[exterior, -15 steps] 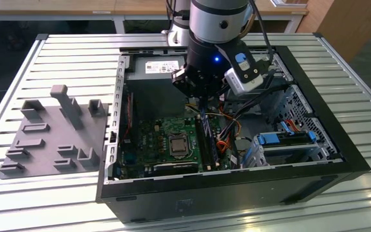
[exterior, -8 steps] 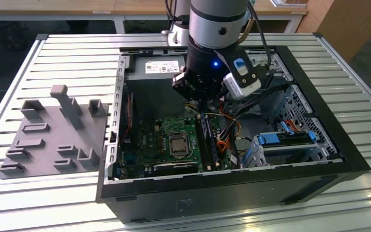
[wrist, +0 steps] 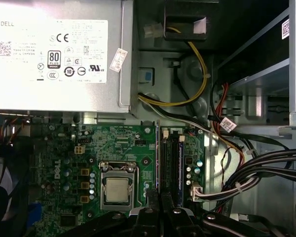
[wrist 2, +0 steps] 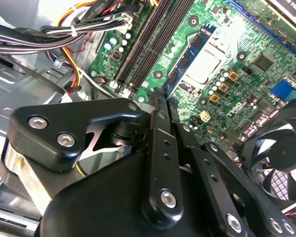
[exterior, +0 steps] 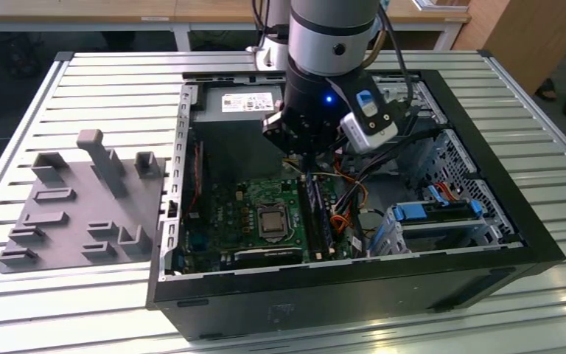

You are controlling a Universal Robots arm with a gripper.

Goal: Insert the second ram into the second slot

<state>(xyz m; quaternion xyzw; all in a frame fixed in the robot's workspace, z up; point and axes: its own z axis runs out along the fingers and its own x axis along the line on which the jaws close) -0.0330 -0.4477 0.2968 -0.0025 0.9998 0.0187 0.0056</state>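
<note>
Tool — jaws together — holds the second ram.

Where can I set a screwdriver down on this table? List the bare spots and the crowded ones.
Bare table slats lie beyond the grey fixture plate toward the far edge, in front of that plate, and at the exterior view's right of the computer case. Inside the case is crowded: cables, drive bay, and the end effector over the motherboard.
</note>
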